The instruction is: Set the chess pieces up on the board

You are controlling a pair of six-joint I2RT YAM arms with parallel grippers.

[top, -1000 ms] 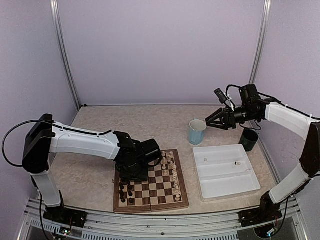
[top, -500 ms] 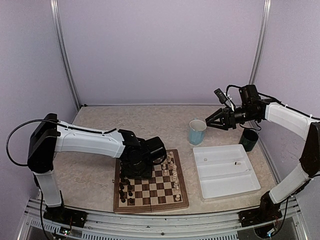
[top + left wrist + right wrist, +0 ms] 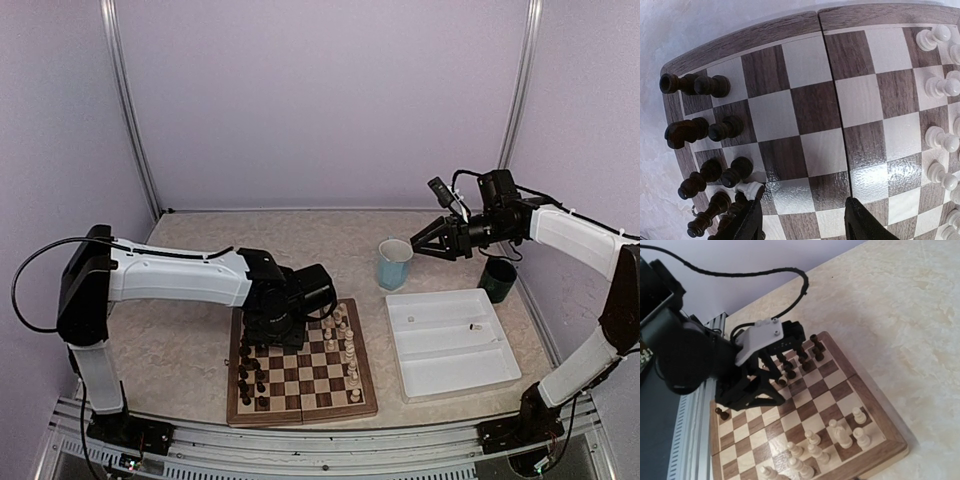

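Observation:
The board (image 3: 302,412) lies at the front, left of centre. Cream chess pieces (image 3: 347,345) stand along its right side and dark ones (image 3: 250,384) along its left. My left gripper (image 3: 271,334) hangs low over the board's back-left squares. In the left wrist view it (image 3: 802,210) is open, with bare squares between the fingers. One small cream piece (image 3: 750,189) lies among the dark pieces, against the tip of the left finger (image 3: 751,220). My right gripper (image 3: 426,240) is open and empty in the air by the blue cup; its fingers are out of its own wrist view.
A white tray (image 3: 455,375) to the right of the board holds two tiny pieces (image 3: 476,326). A blue cup (image 3: 394,263) stands behind it and a dark green cup (image 3: 497,279) at the far right. The left arm stretches across the table's left half.
My left gripper has shifted a little to the right and toward the back over the board. The right arm has not moved.

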